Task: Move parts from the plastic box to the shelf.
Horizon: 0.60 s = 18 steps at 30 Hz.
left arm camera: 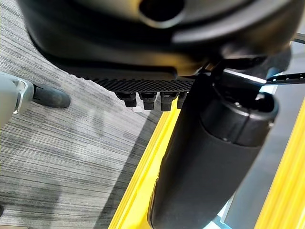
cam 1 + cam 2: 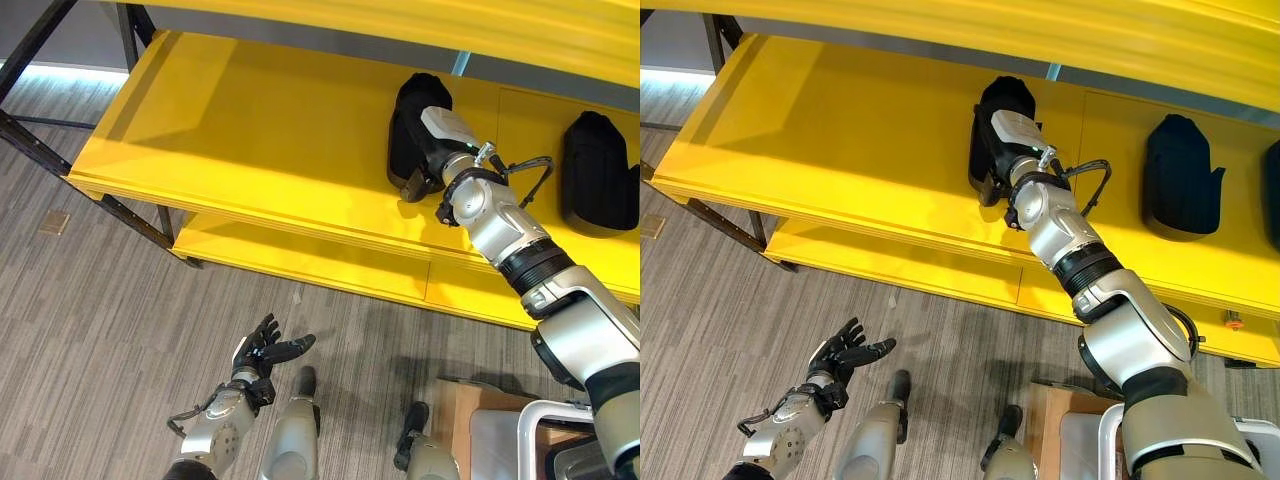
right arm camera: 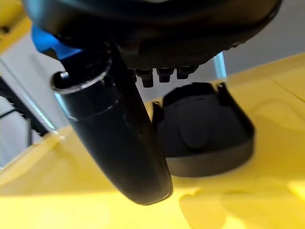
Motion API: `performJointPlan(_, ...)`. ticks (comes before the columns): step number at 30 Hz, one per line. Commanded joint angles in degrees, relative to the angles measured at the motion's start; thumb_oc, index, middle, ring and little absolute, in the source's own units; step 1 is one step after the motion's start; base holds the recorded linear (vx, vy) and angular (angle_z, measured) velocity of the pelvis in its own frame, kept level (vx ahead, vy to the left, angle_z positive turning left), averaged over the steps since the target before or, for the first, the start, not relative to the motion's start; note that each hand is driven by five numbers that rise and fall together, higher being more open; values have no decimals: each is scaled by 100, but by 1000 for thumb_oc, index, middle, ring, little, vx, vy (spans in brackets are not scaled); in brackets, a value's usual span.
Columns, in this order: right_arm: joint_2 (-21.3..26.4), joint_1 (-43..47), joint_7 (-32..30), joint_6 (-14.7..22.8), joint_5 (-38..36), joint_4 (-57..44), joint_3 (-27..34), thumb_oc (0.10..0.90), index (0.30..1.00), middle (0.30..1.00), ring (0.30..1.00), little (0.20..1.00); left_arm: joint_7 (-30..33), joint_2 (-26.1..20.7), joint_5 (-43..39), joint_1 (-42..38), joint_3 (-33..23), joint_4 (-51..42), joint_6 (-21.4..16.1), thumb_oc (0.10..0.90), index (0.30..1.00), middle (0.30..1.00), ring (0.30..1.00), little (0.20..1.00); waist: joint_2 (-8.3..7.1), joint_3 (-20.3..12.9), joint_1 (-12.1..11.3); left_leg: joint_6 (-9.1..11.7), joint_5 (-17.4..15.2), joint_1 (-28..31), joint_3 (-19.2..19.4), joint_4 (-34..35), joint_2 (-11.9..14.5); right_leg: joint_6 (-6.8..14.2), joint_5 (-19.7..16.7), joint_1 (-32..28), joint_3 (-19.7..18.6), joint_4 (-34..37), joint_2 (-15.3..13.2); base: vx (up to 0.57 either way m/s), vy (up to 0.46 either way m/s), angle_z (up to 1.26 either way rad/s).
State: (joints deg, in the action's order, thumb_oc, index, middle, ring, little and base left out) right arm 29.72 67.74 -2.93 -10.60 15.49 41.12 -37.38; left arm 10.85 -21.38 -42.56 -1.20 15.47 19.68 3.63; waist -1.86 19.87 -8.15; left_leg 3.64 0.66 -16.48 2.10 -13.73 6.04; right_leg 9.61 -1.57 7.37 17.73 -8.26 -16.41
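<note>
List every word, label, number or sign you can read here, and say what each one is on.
None can be read.
Yellow shelf: no print shows.
Black parts on it: no label shows.
Right hand at the nearer part, left hand over the floor: no lettering shows on either.

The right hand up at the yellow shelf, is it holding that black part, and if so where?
Nothing is held. The right hand hovers over the black part, which lies on the yellow shelf, its fingers clear of it. The left hand hangs open over the floor.
</note>
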Motion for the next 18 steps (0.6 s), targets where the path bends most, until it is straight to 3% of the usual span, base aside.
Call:
performJointPlan(1, 150, 516, -183, 171, -95, -310, 175, 900, 1000, 1000, 1000, 1000, -37, -292, -31, 76, -111, -395, -244, 900, 1000, 1000, 1000, 1000, -390, -462, -89, 313, -412, -141, -318, -435, 417, 51, 373, -305, -24, -56, -67, 0, 0, 0)
performJointPlan(18, 0, 93, -92, 152, -141, -102, 328, 900, 1000, 1000, 1000, 1000, -26, -236, 45, 129, -158, -374, -184, 900, 1000, 1000, 1000, 1000, -416, -507, -56, 278, -485, -79, -267, -537, 431, 51, 380, -334, -76, -109, -62, 0, 1, 0)
